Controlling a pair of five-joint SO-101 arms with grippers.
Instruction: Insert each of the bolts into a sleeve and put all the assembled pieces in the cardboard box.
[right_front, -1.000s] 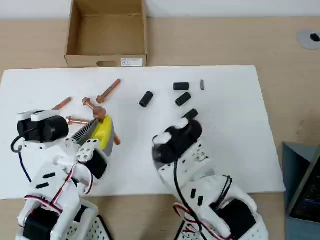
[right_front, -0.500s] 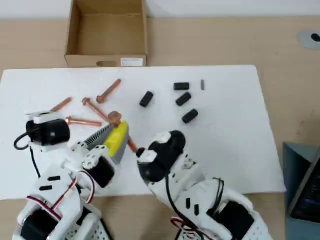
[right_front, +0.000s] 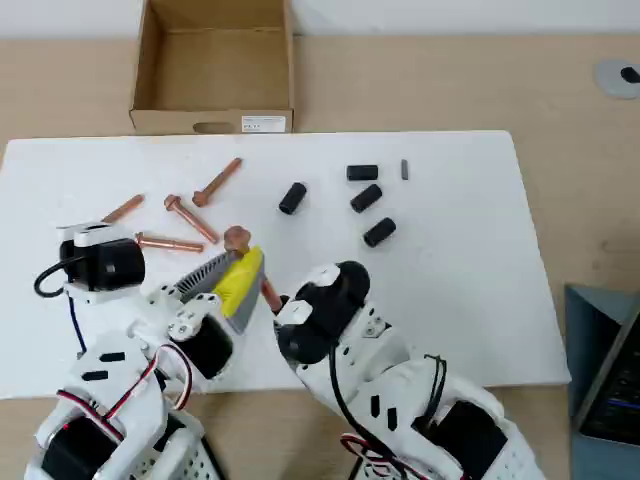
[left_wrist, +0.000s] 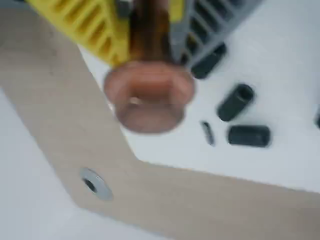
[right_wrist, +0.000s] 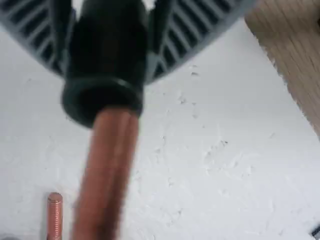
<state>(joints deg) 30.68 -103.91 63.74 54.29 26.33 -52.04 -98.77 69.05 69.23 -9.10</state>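
My left gripper (right_front: 238, 268), yellow and grey, is shut on a copper bolt (right_front: 240, 241) just above the white mat; its head points toward the box and its shaft toward the right arm (right_front: 320, 305). In the left wrist view the bolt head (left_wrist: 149, 97) sticks out past the gripper (left_wrist: 150, 20). My right gripper (right_wrist: 107, 20) is shut on a black sleeve (right_wrist: 105, 55), and the bolt's shaft (right_wrist: 102, 175) goes into the sleeve's mouth. The cardboard box (right_front: 213, 122) stands open beyond the mat.
Several loose bolts (right_front: 188, 217) lie on the mat's left part, and several black sleeves (right_front: 366, 197) lie right of centre beside a small dark pin (right_front: 404, 169). A round metal fitting (right_front: 620, 75) sits in the wooden table at far right.
My left gripper has carried the bolt rightward toward the right arm. The right arm has swung left and toward the near edge, and the bolt's shaft now meets the sleeve.
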